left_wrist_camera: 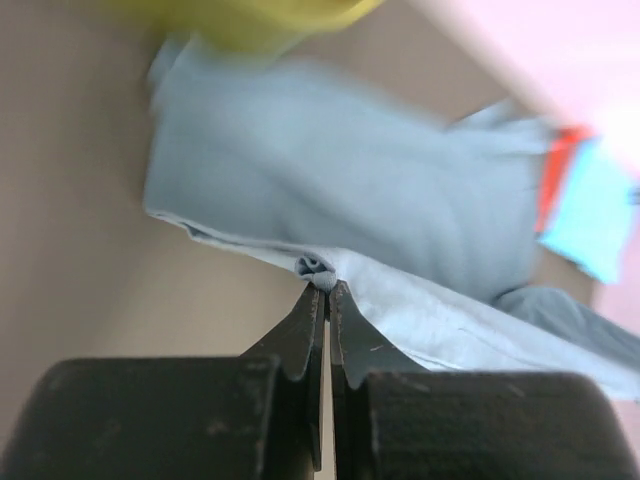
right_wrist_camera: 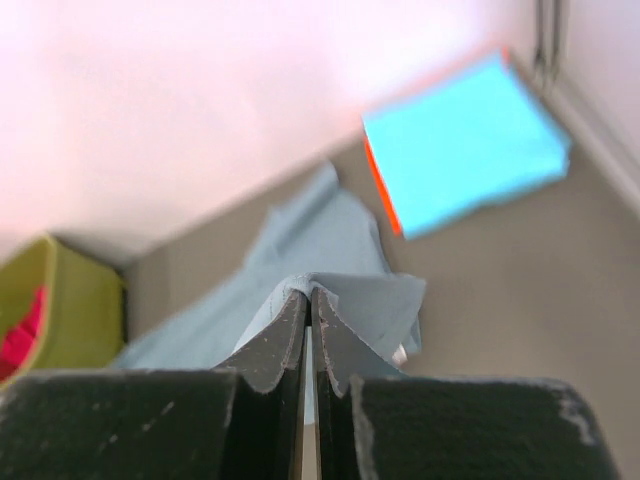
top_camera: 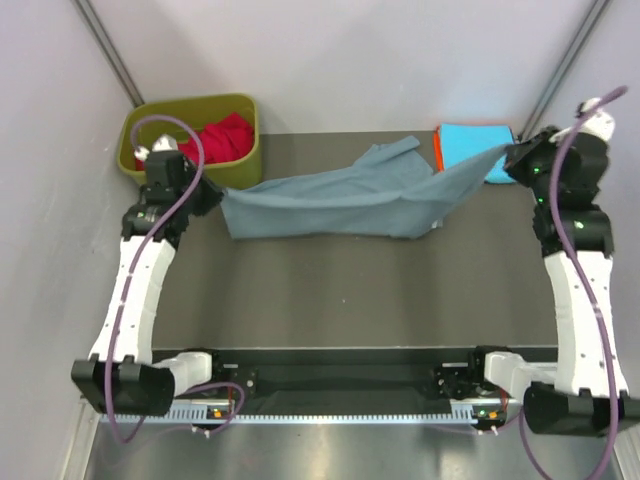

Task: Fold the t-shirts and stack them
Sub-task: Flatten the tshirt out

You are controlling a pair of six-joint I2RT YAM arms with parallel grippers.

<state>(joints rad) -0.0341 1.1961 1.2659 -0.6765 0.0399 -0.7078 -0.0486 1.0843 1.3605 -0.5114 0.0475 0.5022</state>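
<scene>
Four t-shirts are in view, all soft, matte cotton. The dusty grey-blue t-shirt (top_camera: 340, 195) is stretched into a long, creased band across the far half of the dark, flat counter (top_camera: 350, 290), running from nine o'clock to about two o'clock in the top view. The left pincer (left_wrist_camera: 322, 290) is closed together on a small bunched fold at the shirt's left end. The right pincer (right_wrist_camera: 309, 297) is clamped on a folded edge at the right end. Each pincer has two black fingers tapering to thin tips.

At two o'clock, the bright cyan t-shirt (top_camera: 470, 145) lies folded into a neat rectangle. It sits on the orange t-shirt (top_camera: 438, 150), of which only a thin edge shows.

At ten o'clock stands one olive-green plastic bin (top_camera: 190, 105), rectangular with rounded corners, holding the crumpled red t-shirt (top_camera: 220, 138).

A small pale patch (right_wrist_camera: 400, 352) at the grey-blue fabric's edge is too blurred to read.
</scene>
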